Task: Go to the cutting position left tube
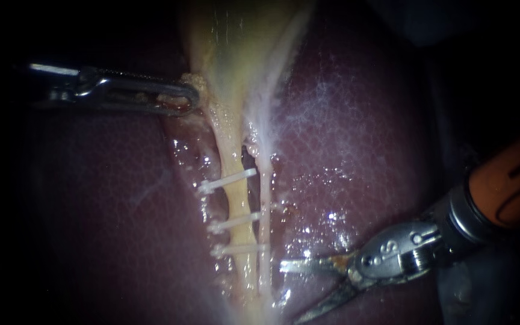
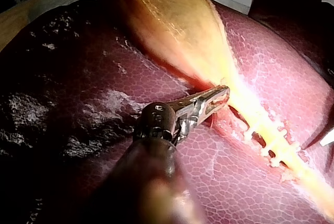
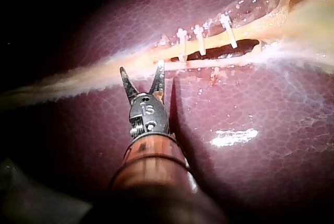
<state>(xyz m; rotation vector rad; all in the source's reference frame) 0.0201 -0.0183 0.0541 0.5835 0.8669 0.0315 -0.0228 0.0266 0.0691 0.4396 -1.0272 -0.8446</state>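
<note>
The right instrument is seen with its two blade-like jaws spread wide, and nothing is held between them. In the endoscope view one blade tip lies just beside the thinner right tube. Neither tube is enclosed by the blades. The left tube, the thicker yellowish one, is found just beyond that thin tube, ahead of the open blades, and is not touched by them.

Three white clips are set across the left tube, one after another. The nearest clip lies ahead of the blades and a little to the side, toward the gallbladder. The other two are placed farther along in the same direction. A dark slit is shown between the two tubes, alongside the clipped stretch. Whether the clips also reach the right tube cannot be told.

The left instrument is placed well apart from the right one, at the narrowing end of the gallbladder. Its jaws are closed on the edge of the gallbladder there, and a little yellowish tissue is seen pinched at their tip. The clipped stretch of the left tube lies beyond this tip and off to one side.

The liver, dark red and wet, is spread beneath both instruments and on either side of the tubes.
</note>
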